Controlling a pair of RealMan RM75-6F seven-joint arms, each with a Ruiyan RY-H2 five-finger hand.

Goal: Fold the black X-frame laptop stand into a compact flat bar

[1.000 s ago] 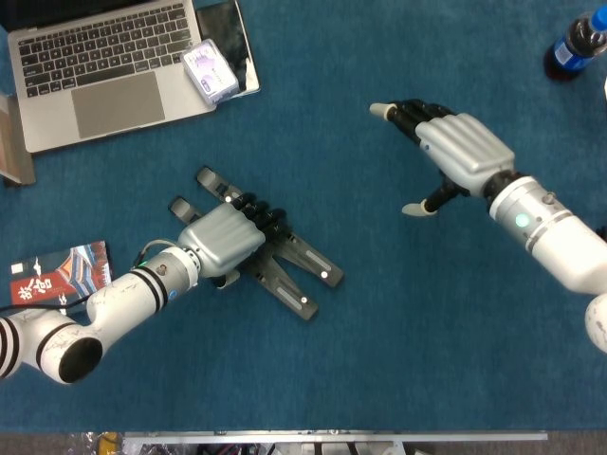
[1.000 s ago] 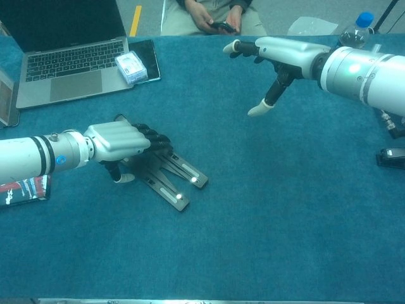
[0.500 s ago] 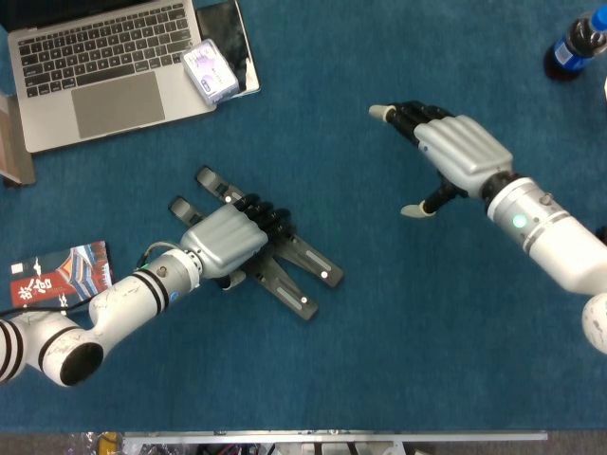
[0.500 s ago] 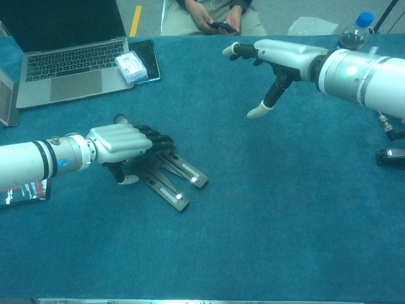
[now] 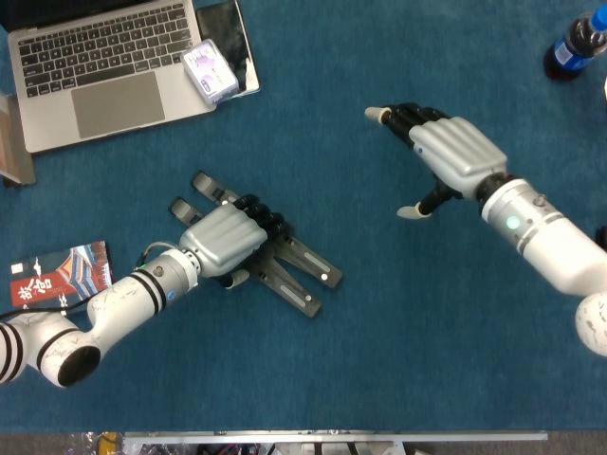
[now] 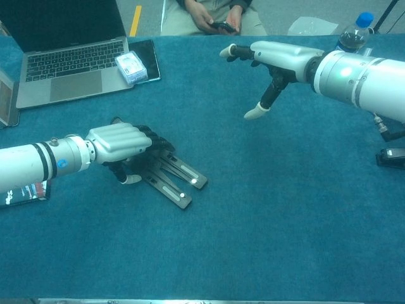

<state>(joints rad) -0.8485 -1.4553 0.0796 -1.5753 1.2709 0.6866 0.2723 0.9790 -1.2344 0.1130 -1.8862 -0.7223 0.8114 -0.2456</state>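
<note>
The black X-frame laptop stand (image 5: 289,270) (image 6: 177,180) lies flat on the blue tabletop, left of centre, its bars nearly side by side and pointing lower right. My left hand (image 5: 228,237) (image 6: 120,142) lies palm down across the stand's upper half, fingers curled over the bars and thumb tucked at the near side. Two bar ends (image 5: 204,185) stick out beyond the knuckles. My right hand (image 5: 446,152) (image 6: 269,60) hovers open well to the right, fingers stretched toward the left, thumb hanging down, holding nothing.
An open laptop (image 5: 104,66) (image 6: 63,69) sits at the far left, with a dark tablet (image 5: 232,43) and a small white box (image 5: 211,71) beside it. A printed booklet (image 5: 57,275) lies near my left forearm. A blue bottle (image 5: 574,47) stands far right.
The stand's two bars have drawn slightly closer together under my left hand. My right hand has drifted a little to the left.
</note>
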